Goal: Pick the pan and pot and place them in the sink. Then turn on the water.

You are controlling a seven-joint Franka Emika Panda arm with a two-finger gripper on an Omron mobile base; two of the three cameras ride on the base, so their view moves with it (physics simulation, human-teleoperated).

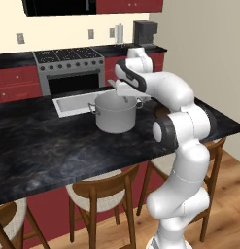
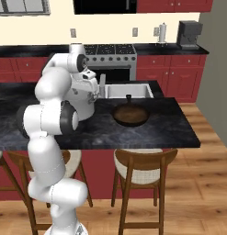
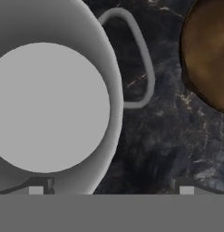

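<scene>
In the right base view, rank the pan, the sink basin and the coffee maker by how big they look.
As they look in that view, largest first:
1. sink, widest, though the arm hides its left part
2. pan, a bit narrower, but nearer the camera, so this ranking is unsure
3. coffee maker, smallest, though it stands farthest back

Grey pot (image 1: 114,114), dark-brown pan (image 2: 130,114), white sink (image 1: 75,104), black veined counter (image 1: 53,146), red cabinets (image 2: 179,78)
</scene>
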